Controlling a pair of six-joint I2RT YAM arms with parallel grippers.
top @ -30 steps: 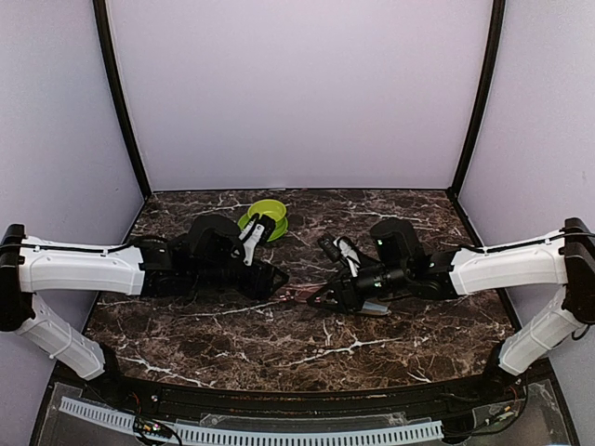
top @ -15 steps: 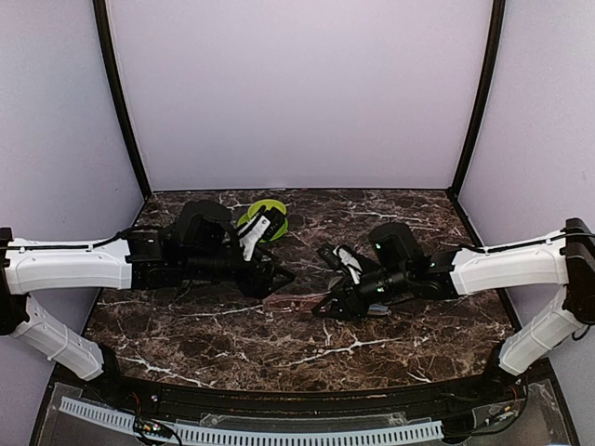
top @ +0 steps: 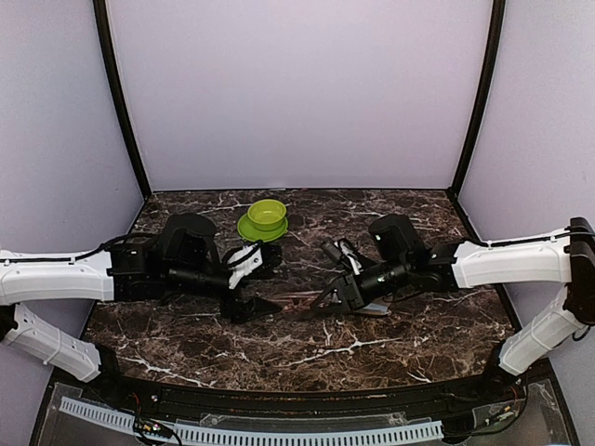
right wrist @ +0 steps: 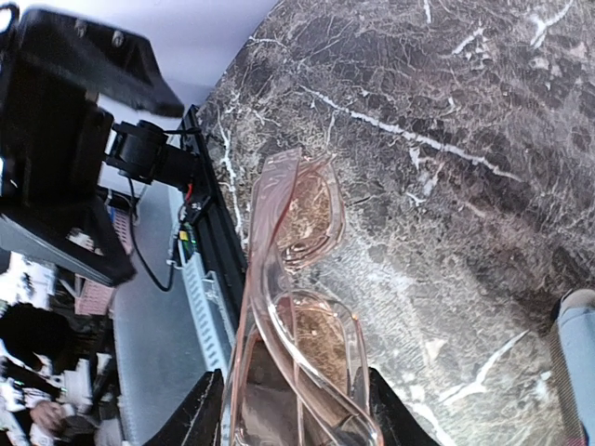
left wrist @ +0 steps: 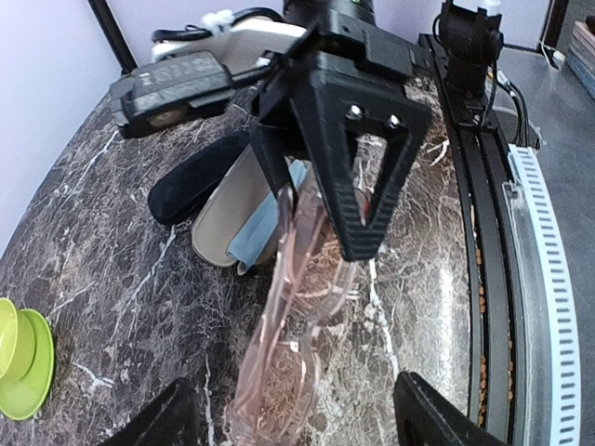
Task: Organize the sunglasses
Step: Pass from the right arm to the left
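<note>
The sunglasses (right wrist: 297,307) are a pink translucent pair, folded, held out over the marble table (top: 186,344) near its middle (top: 297,299). My right gripper (right wrist: 293,423) is shut on one end of them, its fingers (right wrist: 200,413) flanking the frame. In the left wrist view the sunglasses (left wrist: 290,344) hang between the wide-apart fingers (left wrist: 429,418) of my left gripper (left wrist: 299,423), which stands open and touches nothing. From above, my left gripper (top: 260,304) points at the right gripper (top: 332,295), the glasses spanning the gap.
An open case (left wrist: 232,209) with a beige lining and a blue cloth lies on the table under the right gripper, also visible from above (top: 374,309). A green bowl (top: 267,215) on a green saucer stands at the back centre. The table's front rail (left wrist: 488,279) runs alongside.
My left gripper has opened off the sunglasses and moved towards the front rail and slightly higher. The right gripper keeps its hold, nearly still.
</note>
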